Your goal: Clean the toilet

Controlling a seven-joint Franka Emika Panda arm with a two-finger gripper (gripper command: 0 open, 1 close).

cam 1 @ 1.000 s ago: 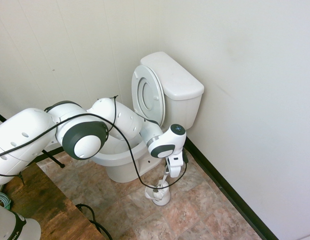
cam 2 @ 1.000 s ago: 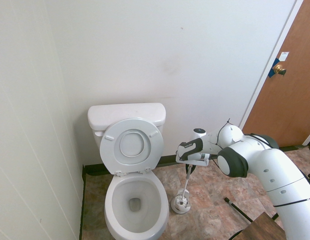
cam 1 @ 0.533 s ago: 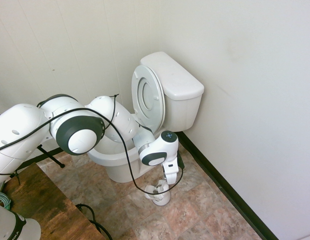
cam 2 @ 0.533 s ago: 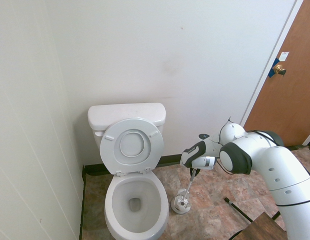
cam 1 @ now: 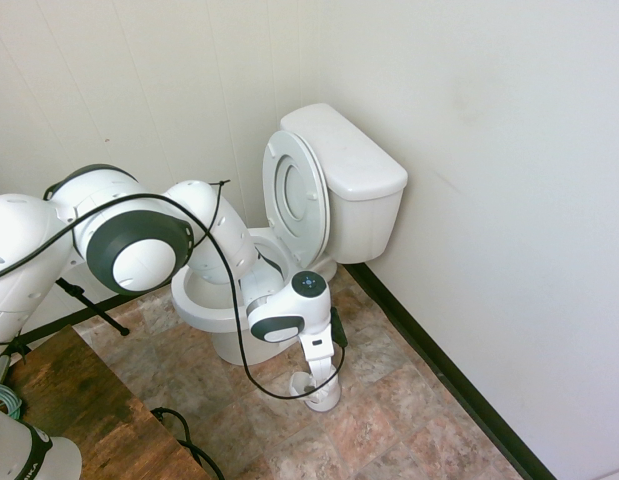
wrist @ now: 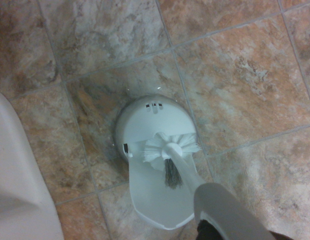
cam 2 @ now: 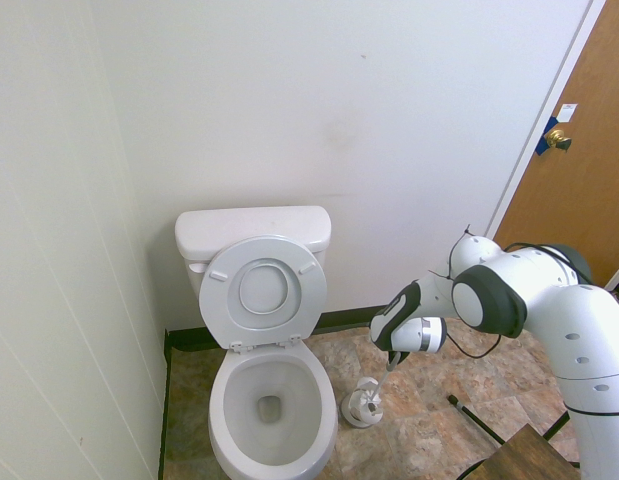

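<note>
Pincer (cam 1: 314, 352) clamped on white plastic toilet brush (wrist: 171, 148) w/ bristle head just above round white holder (wrist: 152, 165). Risk: head snags holder rim, tips it beside glossy white ceramic toilet (cam 2: 269, 400).

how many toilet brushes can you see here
1: the toilet brush, its bristle head just above the brush holder on the floor tiles beside the toilet. Others may sit out of view.
</note>
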